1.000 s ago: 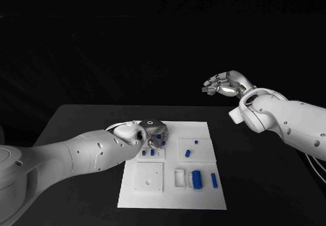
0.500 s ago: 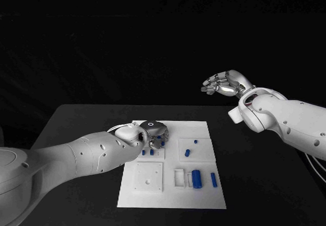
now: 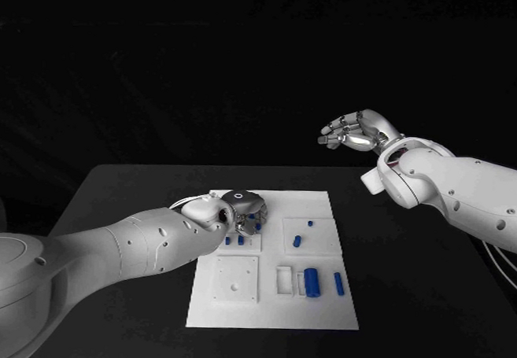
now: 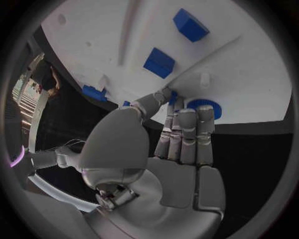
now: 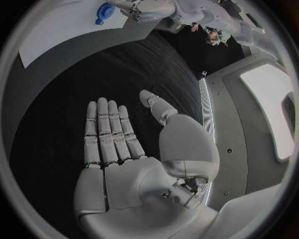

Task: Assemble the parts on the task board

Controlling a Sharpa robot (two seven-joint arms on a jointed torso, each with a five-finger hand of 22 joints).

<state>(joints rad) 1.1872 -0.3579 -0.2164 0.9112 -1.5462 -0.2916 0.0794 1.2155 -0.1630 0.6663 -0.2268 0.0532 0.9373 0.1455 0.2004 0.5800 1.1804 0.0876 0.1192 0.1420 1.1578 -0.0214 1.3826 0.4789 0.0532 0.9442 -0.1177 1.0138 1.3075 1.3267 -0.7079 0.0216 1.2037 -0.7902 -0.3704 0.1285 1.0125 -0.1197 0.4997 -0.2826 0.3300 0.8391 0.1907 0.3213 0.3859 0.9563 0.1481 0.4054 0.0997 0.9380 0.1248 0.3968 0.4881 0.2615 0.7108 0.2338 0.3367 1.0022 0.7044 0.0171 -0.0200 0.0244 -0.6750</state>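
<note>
The white task board (image 3: pixel 322 307) lies in the middle of the table. My left hand (image 3: pixel 241 208) hangs low over its far left part. In the left wrist view this hand (image 4: pixel 181 134) lays its straight fingers over a blue toothed wheel (image 4: pixel 209 107), with the thumb (image 4: pixel 152 102) closing on a small blue piece beside the wheel. A white peg (image 4: pixel 202 79) stands just beyond it. My right hand (image 3: pixel 353 132) is raised high beyond the table's far right corner. It is spread flat and holds nothing (image 5: pixel 118 144).
Two small blue blocks (image 3: pixel 235 242) stand just in front of the left hand. A blue cylinder (image 3: pixel 313 283) and a thin blue bar (image 3: pixel 337 284) lie near the front right. Two small blue pieces (image 3: pixel 297 242) sit in the right block.
My left hand has edged slightly right and turned a little over the same spot on the board. The right arm has stayed still.
</note>
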